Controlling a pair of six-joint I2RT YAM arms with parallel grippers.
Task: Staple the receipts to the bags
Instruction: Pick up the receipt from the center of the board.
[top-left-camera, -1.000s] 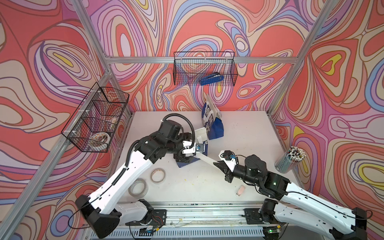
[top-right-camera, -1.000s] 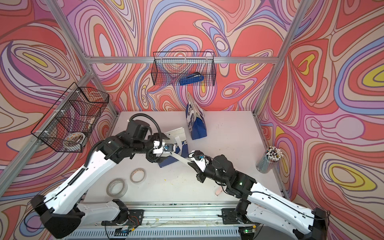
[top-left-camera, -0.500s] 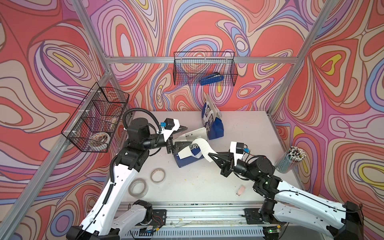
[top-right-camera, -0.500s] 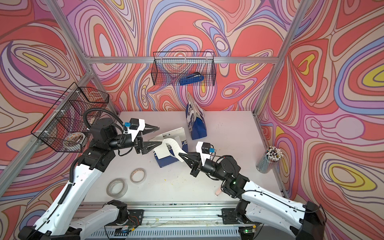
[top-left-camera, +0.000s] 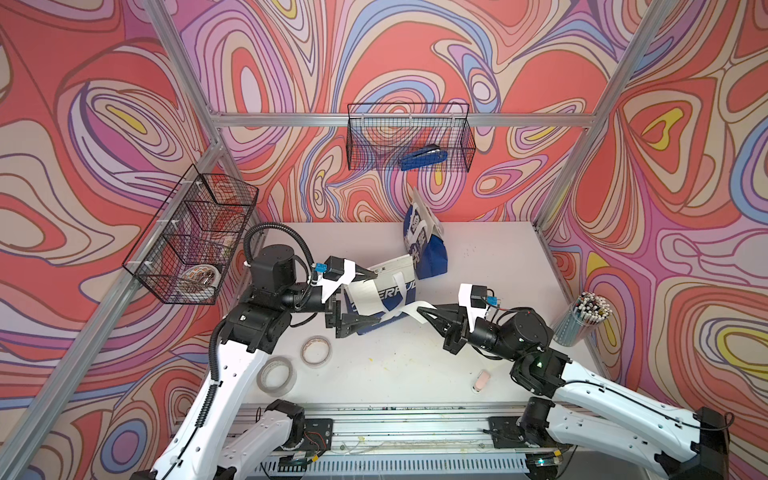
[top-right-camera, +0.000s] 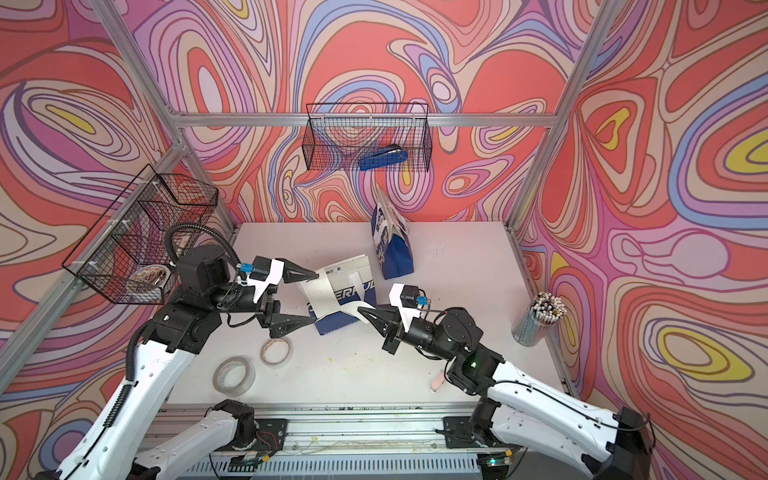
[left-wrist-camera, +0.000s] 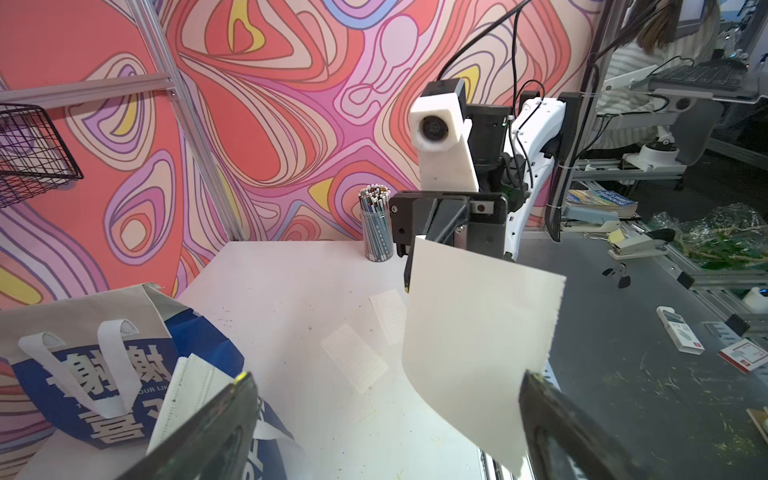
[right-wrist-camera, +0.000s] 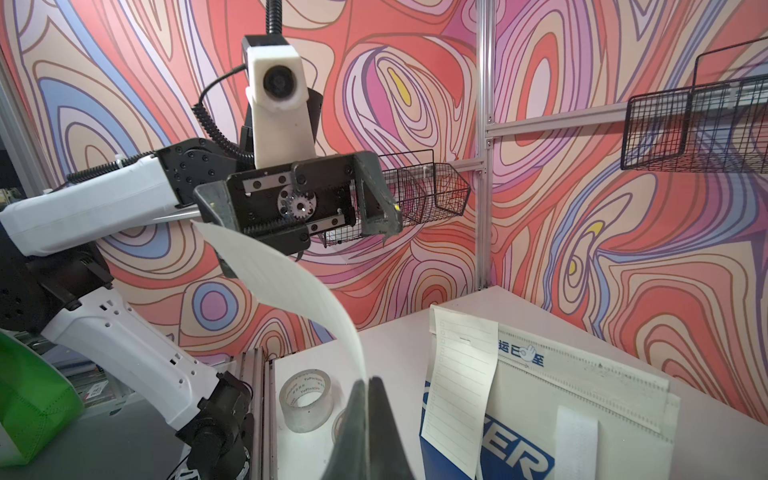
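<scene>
White table (top-left-camera: 490, 257), flecked with yellow crumbs (top-left-camera: 368, 359). Upright near the middle, a bag (top-left-camera: 395, 295); just behind it, a second bag (top-left-camera: 432, 257), upright. Left front: a tape roll (top-left-camera: 276, 376) and a smaller roll (top-left-camera: 316, 351), close together. Right edge: pencil cup (top-left-camera: 582, 322). Front: pink eraser (top-left-camera: 481, 380). Flat on bare surface, a receipt (left-wrist-camera: 353, 363) and a second receipt (left-wrist-camera: 388, 316).

The left arm comes from the left with a bent elbow, and the left gripper (top-left-camera: 374, 299) stands wide open, pointing at the right arm. The right arm is raised; the right gripper (top-left-camera: 420, 309) is closed, pinching a receipt (right-wrist-camera: 291, 282).
</scene>
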